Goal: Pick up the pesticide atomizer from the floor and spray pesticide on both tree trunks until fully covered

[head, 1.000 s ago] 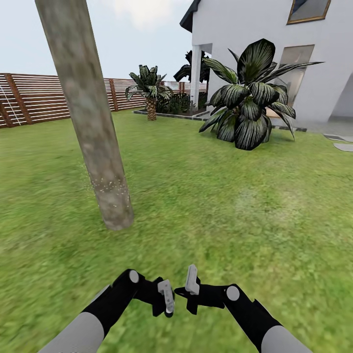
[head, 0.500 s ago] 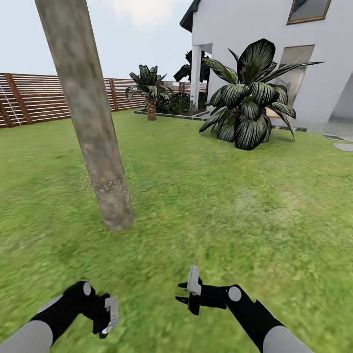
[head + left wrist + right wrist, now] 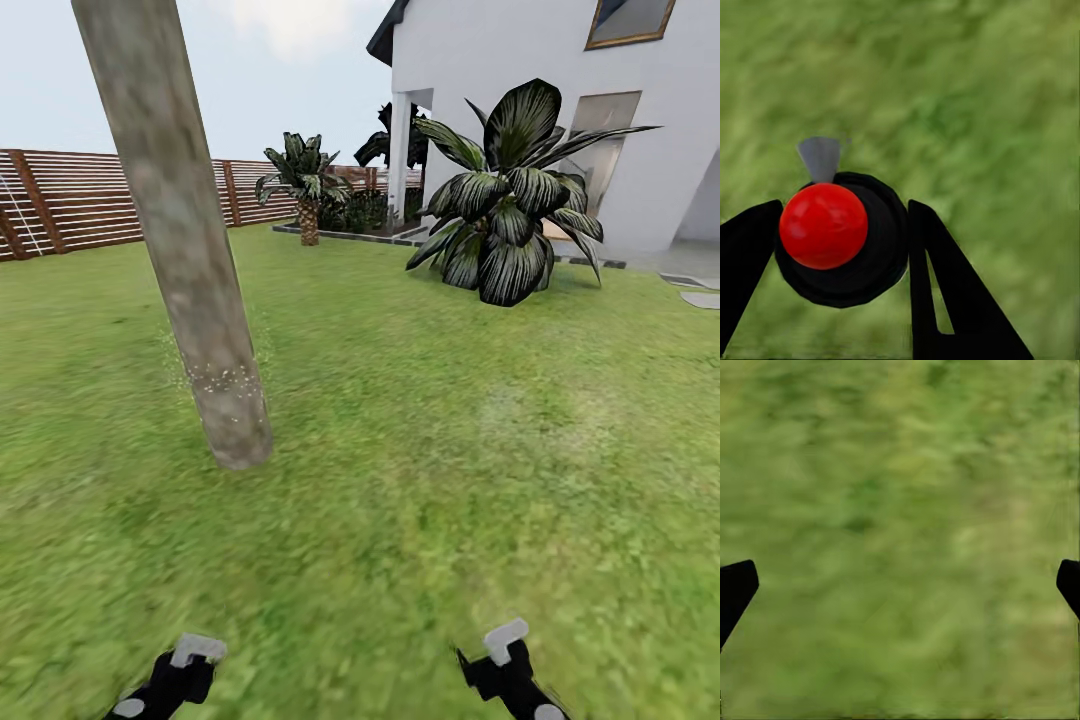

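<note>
1. Both arms have dropped low since a second ago: then the two grippers sat close together at six o'clock in my head view, and now I see them well apart along the lower edge, the left gripper (image 3: 190, 655) at about seven o'clock and the right gripper (image 3: 503, 645) at about five.
2. My head camera has not shifted; the tree trunk (image 3: 185, 250), the lawn (image 3: 420, 420) and the house (image 3: 560, 110) sit where they did.
3. On my left wrist camera the left gripper (image 3: 844, 240) has its black fingers (image 3: 934, 277) clamped on the pesticide atomizer (image 3: 881, 247), a dark round body with a red top (image 3: 823, 225) and a small grey nozzle tab (image 3: 820, 156), seen end-on over blurred grass.
4. On my right wrist camera the right gripper (image 3: 900, 585) has its fingers (image 3: 735, 585) wide apart with nothing between them, just grass beyond.
5. That mottled grey-brown trunk rises from the lawn at about ten o'clock in my head view, leaning slightly, with a band of pale specks low on it.
6. A brown slat fence (image 3: 70, 200) runs at nine to eleven o'clock, a small palm (image 3: 305, 185) stands at twelve, and a broad dark-leaved plant (image 3: 510, 200) at one o'clock before the white house.
</note>
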